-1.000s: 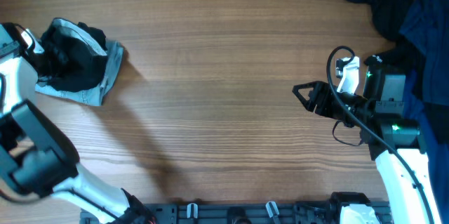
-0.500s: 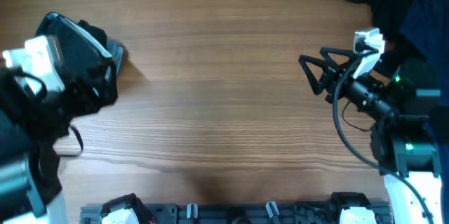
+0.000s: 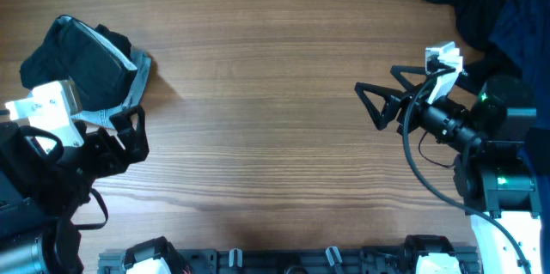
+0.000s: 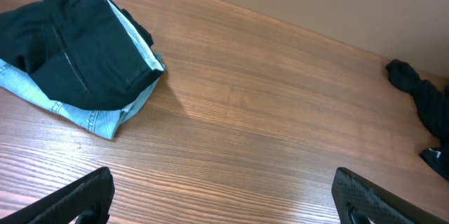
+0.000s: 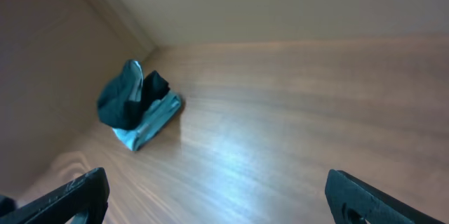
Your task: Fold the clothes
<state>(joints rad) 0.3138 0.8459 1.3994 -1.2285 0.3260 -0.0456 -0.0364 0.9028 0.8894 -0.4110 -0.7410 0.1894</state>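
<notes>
Jaws of the left gripper and right gripper stand wide apart, holding nothing. Since half a second ago the left gripper has drawn back toward the near edge, clear of the folded black shorts lying on denim shorts at the table's left side. Right gripper has shifted slightly left; the black and blue garments remain heaped at the far right corner.

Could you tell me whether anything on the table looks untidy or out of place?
Slightly: the black garment sits askew on the light-blue denim shorts, whose edge pokes out. In the far right corner, black and blue garments lie crumpled and unfolded.
</notes>
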